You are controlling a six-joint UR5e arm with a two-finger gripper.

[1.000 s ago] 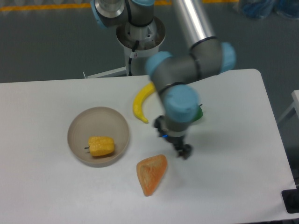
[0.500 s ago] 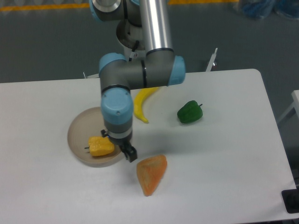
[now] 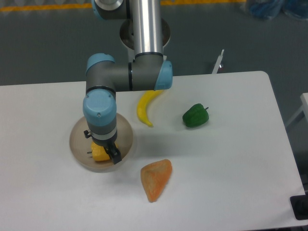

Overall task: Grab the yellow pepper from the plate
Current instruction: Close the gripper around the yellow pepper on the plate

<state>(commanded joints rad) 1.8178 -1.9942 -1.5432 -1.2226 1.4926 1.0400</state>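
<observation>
One gripper (image 3: 109,153) over yellow pepper (image 3: 99,154)

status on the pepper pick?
Gripper over the plate, jaw state unclear. Yellow pepper on plate, partly hidden beneath it. Nothing blocking.

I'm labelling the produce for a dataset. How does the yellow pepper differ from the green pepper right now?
The yellow pepper is yellow-orange; the green pepper is dark green. The yellow pepper lies in the plate; the green pepper sits on the bare table. The end effector hangs over the yellow pepper and hides part of it; the green pepper is in full view, with nothing near it. Both are small and blocky, of about the same size.
</observation>
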